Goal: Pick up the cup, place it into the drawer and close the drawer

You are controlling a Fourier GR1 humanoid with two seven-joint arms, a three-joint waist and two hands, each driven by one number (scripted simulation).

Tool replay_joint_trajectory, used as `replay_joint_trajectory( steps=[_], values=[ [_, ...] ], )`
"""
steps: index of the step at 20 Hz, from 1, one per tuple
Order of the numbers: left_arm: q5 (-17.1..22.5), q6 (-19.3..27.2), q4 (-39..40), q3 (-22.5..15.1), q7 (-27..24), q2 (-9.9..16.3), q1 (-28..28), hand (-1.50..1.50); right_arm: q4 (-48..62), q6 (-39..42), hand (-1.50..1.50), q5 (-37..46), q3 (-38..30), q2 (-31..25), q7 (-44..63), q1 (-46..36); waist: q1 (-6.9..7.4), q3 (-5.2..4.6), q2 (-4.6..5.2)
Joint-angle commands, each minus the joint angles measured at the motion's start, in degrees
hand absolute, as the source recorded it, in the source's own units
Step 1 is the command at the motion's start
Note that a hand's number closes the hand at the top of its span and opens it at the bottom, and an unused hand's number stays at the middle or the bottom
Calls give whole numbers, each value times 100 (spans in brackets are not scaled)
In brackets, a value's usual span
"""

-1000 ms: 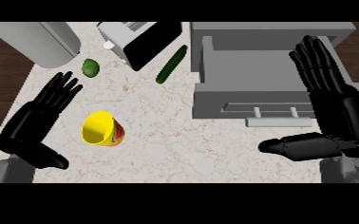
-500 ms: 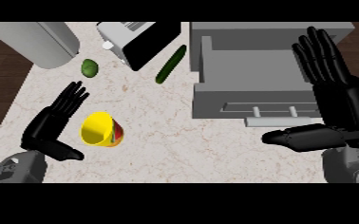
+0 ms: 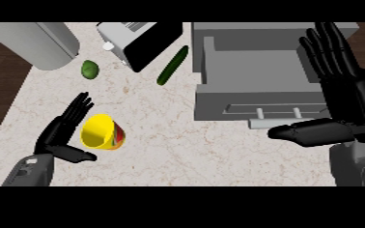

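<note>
1. My left hand (image 3: 63, 134) has moved in close to the yellow cup (image 3: 102, 133). A second ago it was out near the left edge, and now it sits right beside the cup, at the cup's 9 o'clock.
2. Its fingers are straight and spread, and its thumb sticks out under the cup at about 7 o'clock. It is not holding anything yet. I think the fingers may just touch the cup's rim, but it is hard to tell from up here.
3. The cup stands upright on the counter (image 3: 164, 125), in the same spot as before. Its open mouth faces up.
4. My right hand (image 3: 335, 96) is open and resting at the right edge, fingers up. It has hardly moved.
5. The drawer (image 3: 257, 72) is pulled open at about 2 o'clock from the cup, well apart from it. Nothing is in it that I can see.
6. A cucumber (image 3: 173, 65) lies at about 1 o'clock and a lime (image 3: 89, 69) at about 12 o'clock from the cup. They have not moved.
7. So I am getting ready to grab. Next I should curl my fingers and thumb round the cup. The cup could tip over if I bump it.
</note>
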Motion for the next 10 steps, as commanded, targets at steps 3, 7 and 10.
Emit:
replay_joint_trajectory(
  steps=[3,7,10],
  values=[
    [-386,81,1155,-109,-1277,-205,-307,-150,-88,137,-150,-44,-17,-30,-139,156,-62,-8,23],
    [-465,99,1397,-162,-1552,-221,-482,-150,117,107,-150,-26,-42,-77,-20,-172,-65,-14,38],
    [-410,52,1504,-126,-1615,-283,-582,-150,-102,64,-150,-137,-3,11,180,-42,-94,-16,35]
  ],
)
